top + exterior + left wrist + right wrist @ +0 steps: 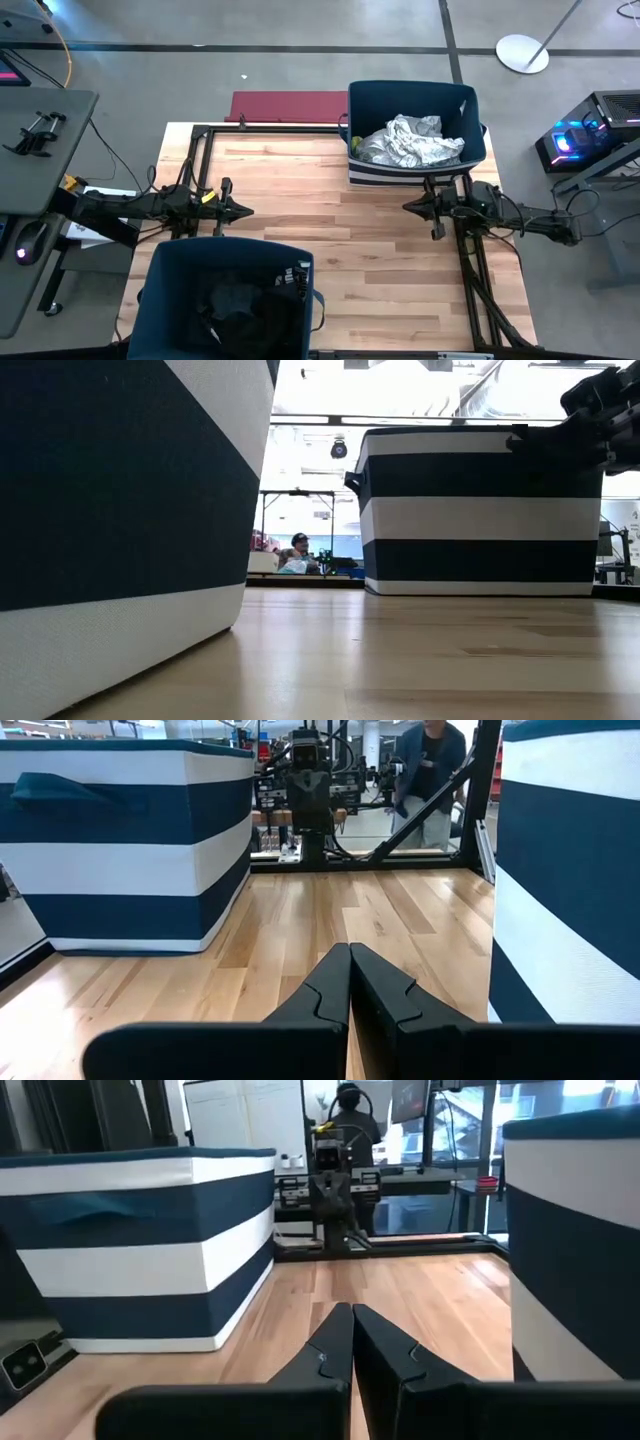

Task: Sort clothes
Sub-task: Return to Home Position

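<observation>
Your two arms lie low over the wooden table (330, 240), facing each other across its bare middle. The left gripper (246, 211) points toward the right arm, its fingers (322, 988) pressed together along a single seam with nothing between them. The right gripper (408, 206) mirrors it from the other side, its fingers (325, 1348) likewise closed and empty. The two grippers are well apart, and neither touches any fabric.

The clothes are sorted into two navy-and-white striped bins. The far bin (410, 87) stands at the table's edge at the top of the high view, just beside the right arm. It holds the light clothes (412, 140), a crumpled heap of white and pale grey patterned fabric. The near bin (225, 250) sits at the opposite edge beside the left arm. It holds the dark clothes (235, 305), black and dark grey pieces lying low inside. You cannot tell from these views how many garments are in either heap.

A flat red board (288, 105) lies just beyond the table's far edge, next to the far bin. In the room behind, a person in a blue jacket (430, 760) leans forward past the table frame. A person in a cap (298, 545) sits at a distant desk.
</observation>
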Robot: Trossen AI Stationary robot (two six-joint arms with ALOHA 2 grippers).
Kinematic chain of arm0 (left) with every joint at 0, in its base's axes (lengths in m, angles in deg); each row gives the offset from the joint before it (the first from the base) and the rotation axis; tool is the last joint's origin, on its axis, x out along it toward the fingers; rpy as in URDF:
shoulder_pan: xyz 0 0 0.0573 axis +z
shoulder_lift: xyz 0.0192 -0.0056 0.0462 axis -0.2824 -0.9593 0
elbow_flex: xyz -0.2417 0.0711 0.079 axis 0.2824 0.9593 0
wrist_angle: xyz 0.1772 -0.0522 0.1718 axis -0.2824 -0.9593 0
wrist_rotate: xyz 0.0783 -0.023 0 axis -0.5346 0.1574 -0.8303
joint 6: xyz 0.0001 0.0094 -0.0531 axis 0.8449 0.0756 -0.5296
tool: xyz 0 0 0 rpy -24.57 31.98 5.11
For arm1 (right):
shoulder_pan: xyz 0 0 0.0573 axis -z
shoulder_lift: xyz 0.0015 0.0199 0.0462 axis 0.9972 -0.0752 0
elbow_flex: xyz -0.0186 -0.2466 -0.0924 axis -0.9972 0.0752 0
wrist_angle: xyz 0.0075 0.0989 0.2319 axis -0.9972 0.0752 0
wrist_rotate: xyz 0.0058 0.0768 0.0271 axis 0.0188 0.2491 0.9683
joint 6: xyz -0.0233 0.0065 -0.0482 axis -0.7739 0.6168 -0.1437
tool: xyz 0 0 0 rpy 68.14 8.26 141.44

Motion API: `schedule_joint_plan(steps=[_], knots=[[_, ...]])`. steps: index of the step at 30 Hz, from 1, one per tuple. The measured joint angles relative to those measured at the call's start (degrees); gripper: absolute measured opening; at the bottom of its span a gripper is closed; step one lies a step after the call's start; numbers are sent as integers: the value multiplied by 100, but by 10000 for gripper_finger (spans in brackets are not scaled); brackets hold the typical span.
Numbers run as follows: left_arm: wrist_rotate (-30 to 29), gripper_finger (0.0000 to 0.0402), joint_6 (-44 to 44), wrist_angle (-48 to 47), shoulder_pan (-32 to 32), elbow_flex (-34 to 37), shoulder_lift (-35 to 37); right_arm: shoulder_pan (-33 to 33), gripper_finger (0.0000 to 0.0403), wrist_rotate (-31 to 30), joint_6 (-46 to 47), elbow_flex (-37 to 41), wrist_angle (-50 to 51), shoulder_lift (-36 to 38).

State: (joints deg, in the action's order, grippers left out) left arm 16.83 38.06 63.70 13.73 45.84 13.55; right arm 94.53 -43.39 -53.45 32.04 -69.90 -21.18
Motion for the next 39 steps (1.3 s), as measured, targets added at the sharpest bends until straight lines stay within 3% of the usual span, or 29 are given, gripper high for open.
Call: schedule_joint_plan(steps=[15,19,27,34,39], knots=[[0,0,0,2,0,0,-2,-42,0,-19,39,-2,-4,14],[0,0,0,2,0,0,-2,-289,0,-72,-538,-2,-241,63],[0,0,0,1,0,0,-2,-531,0,-58,-657,0,-4,65],[0,0,0,2,0,0,-2,-551,0,-673,-285,0,67,67],[0,0,0,1,0,1,-2,-551,0,-681,-135,0,93,-15]])
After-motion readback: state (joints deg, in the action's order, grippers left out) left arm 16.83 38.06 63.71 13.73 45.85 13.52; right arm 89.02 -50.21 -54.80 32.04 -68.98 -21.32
